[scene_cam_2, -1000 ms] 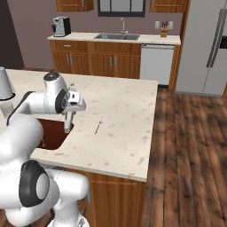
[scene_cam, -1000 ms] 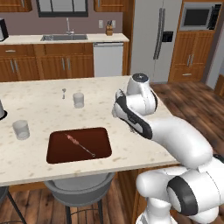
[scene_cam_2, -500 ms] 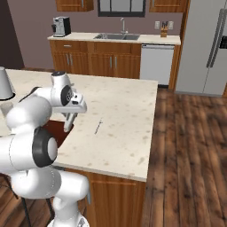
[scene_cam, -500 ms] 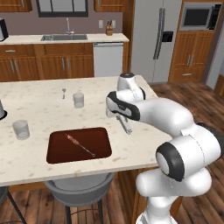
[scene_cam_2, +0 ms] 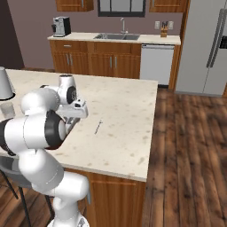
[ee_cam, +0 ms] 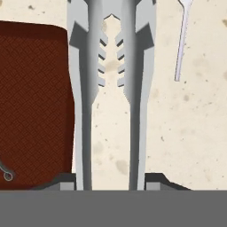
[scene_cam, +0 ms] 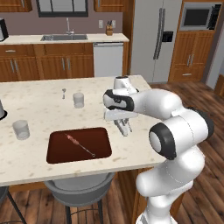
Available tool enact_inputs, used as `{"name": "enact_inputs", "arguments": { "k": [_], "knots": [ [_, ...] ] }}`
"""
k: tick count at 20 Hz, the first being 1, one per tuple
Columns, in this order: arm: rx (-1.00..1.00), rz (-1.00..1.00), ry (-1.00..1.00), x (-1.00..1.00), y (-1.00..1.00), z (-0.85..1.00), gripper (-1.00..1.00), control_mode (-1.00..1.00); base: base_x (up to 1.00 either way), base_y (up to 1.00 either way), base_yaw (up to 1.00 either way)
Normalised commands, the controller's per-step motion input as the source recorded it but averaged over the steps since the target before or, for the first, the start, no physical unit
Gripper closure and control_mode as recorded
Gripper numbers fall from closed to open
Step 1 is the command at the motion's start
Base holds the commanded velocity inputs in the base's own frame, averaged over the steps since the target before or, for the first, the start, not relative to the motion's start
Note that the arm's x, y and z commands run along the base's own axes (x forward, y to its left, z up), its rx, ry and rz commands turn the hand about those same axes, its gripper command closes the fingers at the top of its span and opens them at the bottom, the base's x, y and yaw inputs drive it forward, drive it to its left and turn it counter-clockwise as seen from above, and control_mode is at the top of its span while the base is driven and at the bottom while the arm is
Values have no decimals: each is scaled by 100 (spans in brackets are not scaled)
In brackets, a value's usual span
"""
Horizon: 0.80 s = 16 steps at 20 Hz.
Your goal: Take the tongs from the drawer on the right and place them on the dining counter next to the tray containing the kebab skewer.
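nearest the front edge of the dining counter (scene_cam: 39, 170) lies the tray (scene_cam: 78, 145), dark reddish-brown, with the kebab skewer (scene_cam: 80, 145) slanting across it, pink pieces toward the tray's far left corner; just off the tray's right edge my gripper (scene_cam: 124, 130) hangs low over the bare stone, and nothing lies under it; in the hand view a small thin silver utensil (ee_cam: 182, 40) lies on the stone on the side away from the tray, apart from me; farther back, toward the left edge, a clear glass (scene_cam: 21, 129) stands alone; beyond it, near the far edge, a second glass (scene_cam: 78, 99) and a small spoon-like piece (scene_cam: 64, 92) sit well away from my work.

the tongs (ee_cam: 111, 88) run lengthwise straight out from my hand, their two arms side by side and a little apart, scalloped tips away from me; in the hand view their long axis runs alongside the tray's nearer edge, just beside it.

my fingers (ee_cam: 153, 181) are partly closed, one against the outside of each arm, clamped on the tongs' rear end; i cannot tell whether the tips touch the counter.
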Motion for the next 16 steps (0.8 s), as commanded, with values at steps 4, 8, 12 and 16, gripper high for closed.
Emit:
{"name": "enact_inputs", "arguments": {
  "k": [4,8,12,16],
  "knots": [
    [3,-2,2,0,0,-47,100,-100,0,0,0],
    [0,-5,0,0,0,-48,100,-100,0,0,0],
    [0,-6,-10,0,0,-48,100,-100,0,0,0],
    [0,-1,-9,0,0,-37,100,-100,0,0,0]
  ]
}}
